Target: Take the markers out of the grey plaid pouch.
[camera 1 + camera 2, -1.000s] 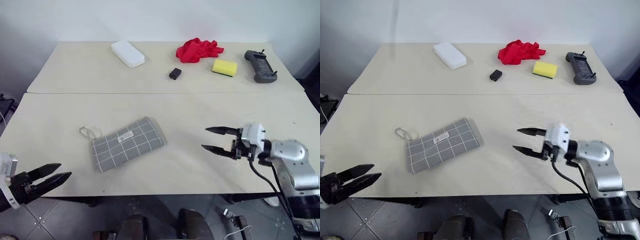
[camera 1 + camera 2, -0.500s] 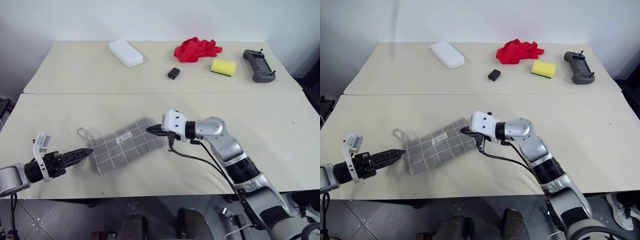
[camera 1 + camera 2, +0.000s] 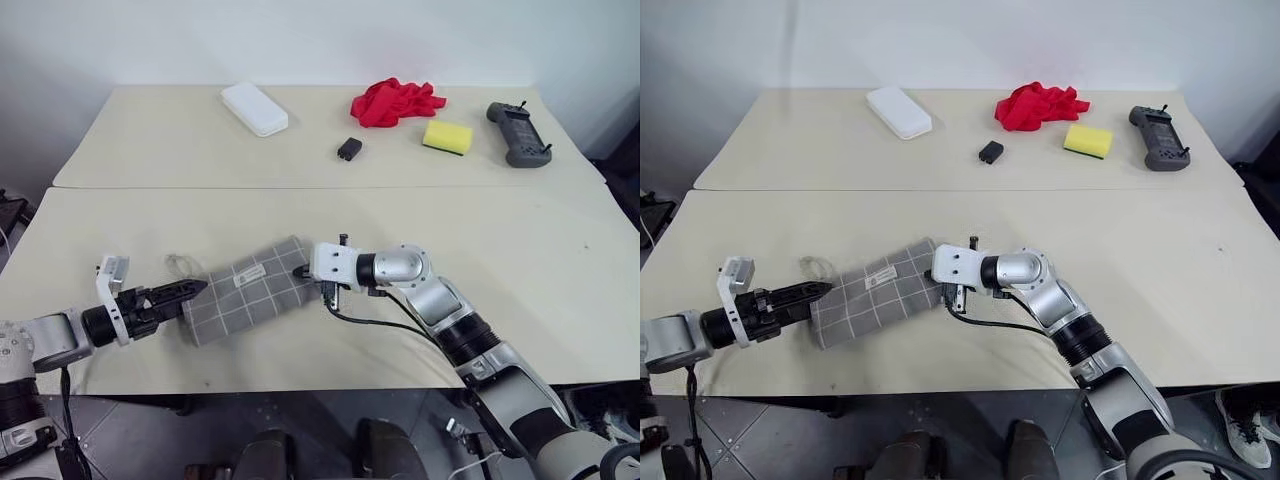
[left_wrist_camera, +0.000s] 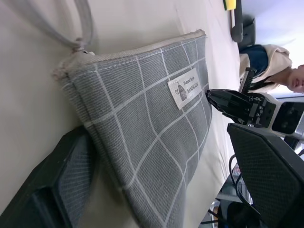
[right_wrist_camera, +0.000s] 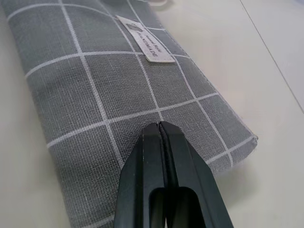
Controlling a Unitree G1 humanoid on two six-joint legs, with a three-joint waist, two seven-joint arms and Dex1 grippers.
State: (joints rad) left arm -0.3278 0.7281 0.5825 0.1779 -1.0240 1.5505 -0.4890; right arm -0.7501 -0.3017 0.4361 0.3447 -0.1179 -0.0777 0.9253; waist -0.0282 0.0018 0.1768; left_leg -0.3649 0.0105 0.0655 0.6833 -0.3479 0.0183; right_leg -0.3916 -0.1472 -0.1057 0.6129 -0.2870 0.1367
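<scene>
While the grey plaid pouch (image 3: 254, 289) lies flat near the tabletop's (image 3: 560, 250) near-left edge (markers unseen, presumably inside), the right hand (image 3: 301, 271) presses its right end, fingers together, holding nothing; the left hand (image 3: 190, 292), spread wide, should grip the cord end squarely.

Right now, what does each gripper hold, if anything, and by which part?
Right gripper is shut at the grey plaid pouch's end; a pinch cannot be told. Left gripper is open around the other end, holding nothing.
</scene>
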